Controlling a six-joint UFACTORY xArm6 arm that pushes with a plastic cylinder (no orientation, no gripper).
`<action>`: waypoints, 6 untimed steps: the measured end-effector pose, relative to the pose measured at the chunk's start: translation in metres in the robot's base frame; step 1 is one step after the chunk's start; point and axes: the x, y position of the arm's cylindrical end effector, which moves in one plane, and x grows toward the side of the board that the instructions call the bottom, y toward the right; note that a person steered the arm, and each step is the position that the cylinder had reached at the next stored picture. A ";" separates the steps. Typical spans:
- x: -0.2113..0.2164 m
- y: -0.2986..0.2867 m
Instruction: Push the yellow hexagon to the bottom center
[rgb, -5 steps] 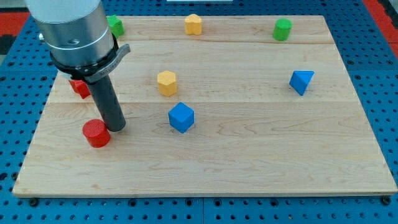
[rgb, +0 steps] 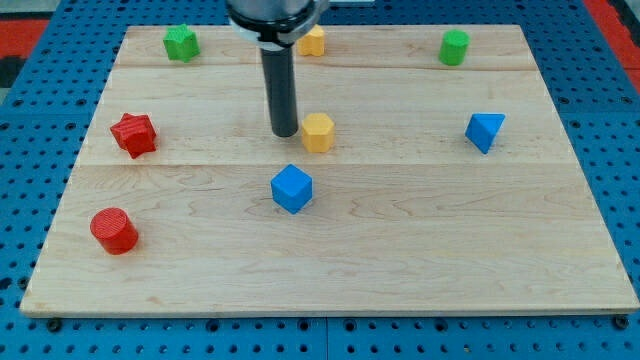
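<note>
A yellow hexagon (rgb: 318, 132) lies near the board's middle, a little above centre. My tip (rgb: 285, 133) stands just to its left, touching or almost touching it. A second yellow block (rgb: 313, 41) sits at the view's top, partly hidden behind the rod. A blue cube (rgb: 292, 189) lies below the tip and the hexagon.
The wooden board (rgb: 400, 250) also holds a green block (rgb: 181, 43) at top left, a green cylinder (rgb: 454, 47) at top right, a blue block (rgb: 484, 131) at right, a red star-like block (rgb: 133, 134) at left and a red cylinder (rgb: 114, 230) at lower left.
My tip has moved from beside the red cylinder up and right to the yellow hexagon. The hexagon has shifted right. The red cylinder has shifted left and down.
</note>
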 end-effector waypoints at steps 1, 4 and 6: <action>-0.022 0.007; 0.107 0.074; 0.130 0.080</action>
